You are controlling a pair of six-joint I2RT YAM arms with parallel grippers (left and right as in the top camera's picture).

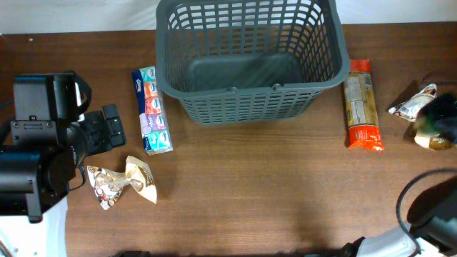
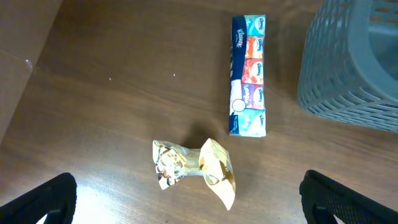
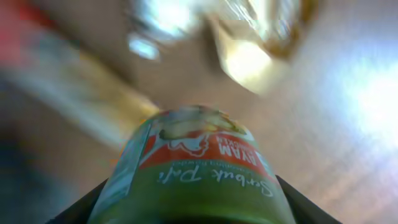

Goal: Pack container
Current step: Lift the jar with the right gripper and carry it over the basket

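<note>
The container, a large dark grey slotted basket [image 1: 246, 61], stands empty at the back centre; its corner shows in the left wrist view [image 2: 348, 68]. My left gripper [image 1: 108, 128] [image 2: 186, 208] is open and empty, high above a crumpled gold snack bag [image 1: 121, 182] [image 2: 193, 168]. A long tissue multipack [image 1: 152, 111] [image 2: 249, 74] lies between the bag and the basket. My right gripper [image 1: 437, 118] [image 3: 193, 199] is shut on a green and red labelled can [image 3: 193, 168] [image 1: 432, 139] at the far right, and its view is blurred.
An orange pasta packet [image 1: 360, 103] lies right of the basket. A silvery wrapper [image 1: 413, 105] lies beside the right gripper and shows blurred in the right wrist view [image 3: 249, 56]. The left arm's body [image 1: 36, 164] fills the left edge.
</note>
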